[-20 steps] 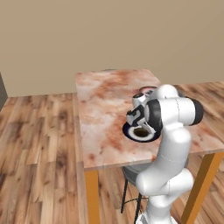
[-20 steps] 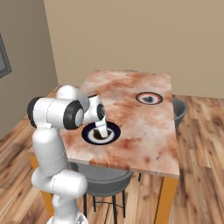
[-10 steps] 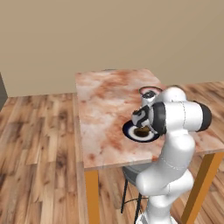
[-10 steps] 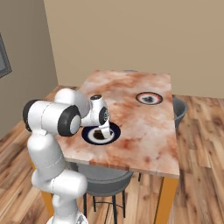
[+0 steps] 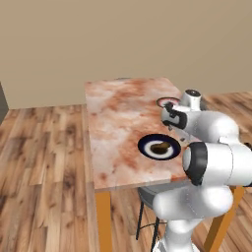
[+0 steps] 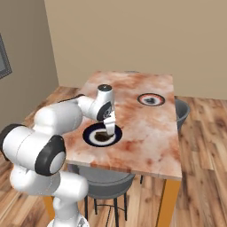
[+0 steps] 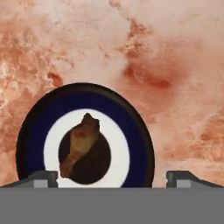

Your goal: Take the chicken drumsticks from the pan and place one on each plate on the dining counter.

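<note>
Far plate (image 5: pixel 166 102): right part hidden behind the arm in the left base view; what lies on its centre (image 6: pixel 150 100) is too small to identify. Stool (image 6: pixel 103 184): seat mostly hidden under the dining counter's (image 6: pixel 146 133) near edge. Second stool (image 6: pixel 182 110): only a sliver visible past the counter's right edge. Gripper (image 7: pixel 112 176): fingertips cut off by the hand view's bottom edge.

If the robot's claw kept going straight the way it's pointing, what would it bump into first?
Probably the near plate, or the drumstick lying on it. The open claw points down at them from above, though how far above is hard to tell.
</note>
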